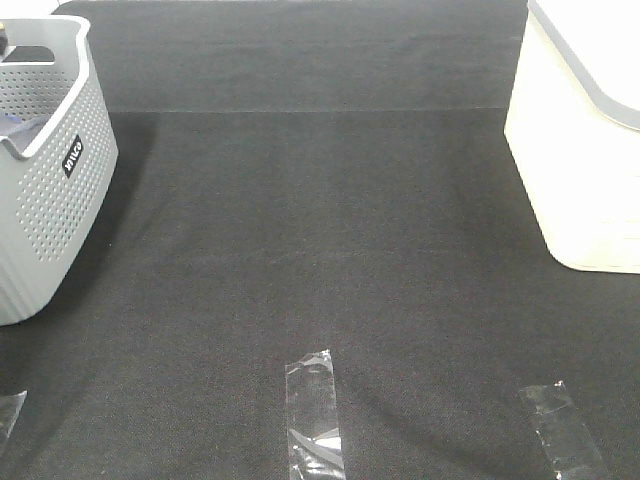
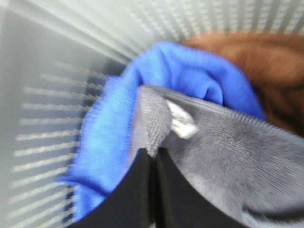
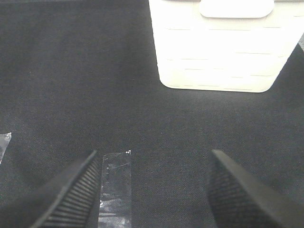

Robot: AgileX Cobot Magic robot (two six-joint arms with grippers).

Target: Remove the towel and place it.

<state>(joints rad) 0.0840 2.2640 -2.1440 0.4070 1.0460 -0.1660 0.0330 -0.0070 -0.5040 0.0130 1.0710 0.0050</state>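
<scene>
In the left wrist view the greyish-purple towel (image 2: 228, 147) lies inside the grey perforated basket (image 2: 42, 95). My left gripper (image 2: 154, 154) is shut on a raised fold of the towel, its two black fingers pressed together. From the exterior high view, only a sliver of the towel (image 1: 15, 130) shows over the rim of the basket (image 1: 45, 190) at the far left, and neither gripper is seen. My right gripper (image 3: 154, 190) hangs open over the black mat, holding nothing.
A bright blue cloth (image 2: 142, 95) wraps beside the towel, with a brown cloth (image 2: 266, 61) behind it. A white bin (image 1: 580, 150) stands at the right; it also appears as the white bin (image 3: 218, 52) ahead of the right gripper. Clear tape strips (image 1: 315, 415) mark the mat.
</scene>
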